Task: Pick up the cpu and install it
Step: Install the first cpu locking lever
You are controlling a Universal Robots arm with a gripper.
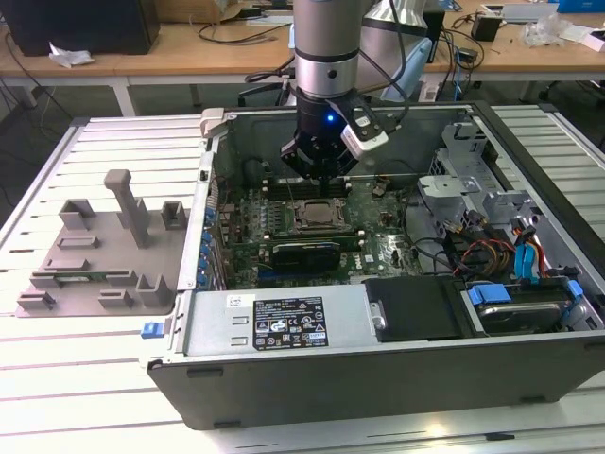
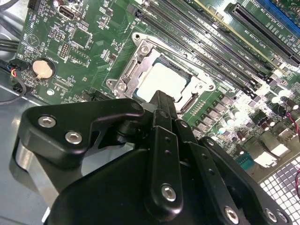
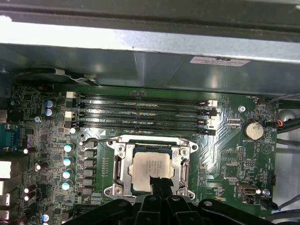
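Note:
The cpu point(image 1: 315, 214) is a small silvery-white square lying flat inside the open metal socket frame point(image 3: 121, 164) on the green motherboard point(image 1: 378, 248). Both wrist views show its pale top, cpu point(image 2: 161, 79) and cpu point(image 3: 151, 166). My gripper point(image 1: 321, 176) hangs inside the computer case, just above the socket. Its black fingers come together into one narrow tip, gripper point(image 2: 161, 99) and gripper point(image 3: 159, 183), over the near edge of the chip. Nothing is held between them. Whether the tip touches the chip I cannot tell.
The case wall point(image 1: 213, 170) rises at the exterior view's left. Memory slots point(image 3: 140, 112) run beside the socket. A drive cage point(image 1: 454, 180) and coloured cables point(image 1: 492, 251) crowd the exterior view's right. The power supply point(image 1: 274, 322) lies in front. A grey tray with posts point(image 1: 104, 246) sits outside.

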